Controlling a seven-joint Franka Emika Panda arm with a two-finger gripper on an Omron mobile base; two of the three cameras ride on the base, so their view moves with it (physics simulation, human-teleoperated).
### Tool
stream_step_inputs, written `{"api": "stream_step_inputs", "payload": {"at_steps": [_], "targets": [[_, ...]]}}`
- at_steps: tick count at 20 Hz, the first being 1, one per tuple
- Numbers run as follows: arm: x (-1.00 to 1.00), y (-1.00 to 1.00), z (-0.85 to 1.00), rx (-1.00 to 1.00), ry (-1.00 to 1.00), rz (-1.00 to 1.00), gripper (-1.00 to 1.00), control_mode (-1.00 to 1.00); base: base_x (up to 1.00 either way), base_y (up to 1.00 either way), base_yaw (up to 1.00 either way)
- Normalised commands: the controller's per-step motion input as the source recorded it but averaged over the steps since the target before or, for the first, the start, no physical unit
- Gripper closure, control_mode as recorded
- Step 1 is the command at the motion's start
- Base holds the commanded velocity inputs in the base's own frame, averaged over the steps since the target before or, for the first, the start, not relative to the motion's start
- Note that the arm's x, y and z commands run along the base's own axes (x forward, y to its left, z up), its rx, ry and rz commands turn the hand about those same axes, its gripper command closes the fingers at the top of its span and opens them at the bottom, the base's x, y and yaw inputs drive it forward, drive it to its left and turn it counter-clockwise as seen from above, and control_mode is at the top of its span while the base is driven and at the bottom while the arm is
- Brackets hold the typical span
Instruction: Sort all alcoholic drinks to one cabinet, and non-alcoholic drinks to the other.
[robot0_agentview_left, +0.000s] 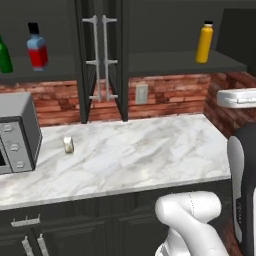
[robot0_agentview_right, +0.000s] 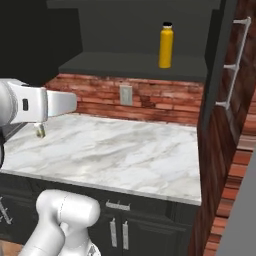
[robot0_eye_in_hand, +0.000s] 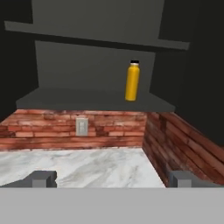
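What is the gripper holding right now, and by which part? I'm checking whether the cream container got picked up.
Nothing: the gripper is open and empty; the cream container sits on the counter.

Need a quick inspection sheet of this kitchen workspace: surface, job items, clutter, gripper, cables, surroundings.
Surface: marble counter, mostly bare.
Job's things: yellow-orange bottle upright in right cabinet; green bottle and blue-red bottle upright in left cabinet; small cream container on the counter, left side.
Clutter: microwave at counter's left end.
Gripper: gripper open, nothing between the fingers, aimed toward the right cabinet.
Cables: nothing seen.
Surroundings: brick backsplash, wall outlet, upper cabinet doors open.
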Motion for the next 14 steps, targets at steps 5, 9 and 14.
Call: {"api": "stream_step_inputs", "payload": {"at_steps": [5,9,14], "targets": [[0.00,0.00,0.00,0.00,0.00,0.00,-1.00,1.00,-0.74,0.06,0.01],[0.00,0.00,0.00,0.00,0.00,0.00,-1.00,1.00,-0.66,0.16,0.03],[0.00,0.00,0.00,0.00,0.00,0.00,-1.00,1.00,-0.29,0.39,0.02]]}}
